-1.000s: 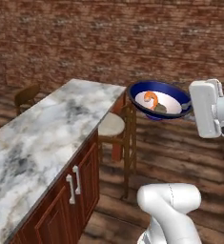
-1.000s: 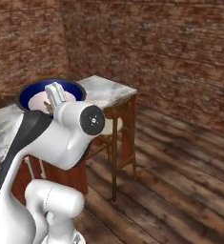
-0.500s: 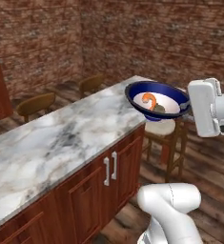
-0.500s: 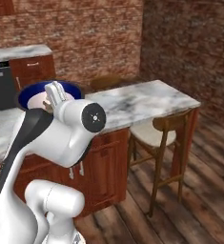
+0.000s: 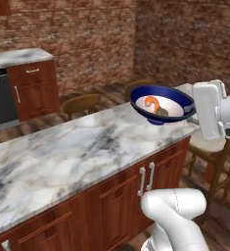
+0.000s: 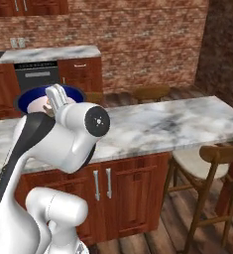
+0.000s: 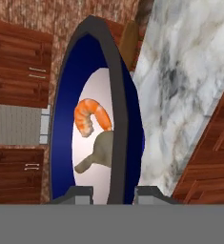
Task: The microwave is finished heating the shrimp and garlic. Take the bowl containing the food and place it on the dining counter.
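Bowl (image 5: 161, 104) in end effector (image 7: 113, 190), unlabelled

Dining counter (image 5: 77, 152): I see bare marble along its whole top, open from above
Far side: wooden chairs (image 5: 82, 104) stand close against it
Near end: a stool (image 6: 207, 163) crowds the counter's end beside the cabinets (image 6: 118, 198)

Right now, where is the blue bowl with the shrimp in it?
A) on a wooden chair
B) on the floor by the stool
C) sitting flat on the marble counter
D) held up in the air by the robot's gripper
D: the gripper clamps the rim of the bowl, which hangs above the dining counter edge with the shrimp inside.
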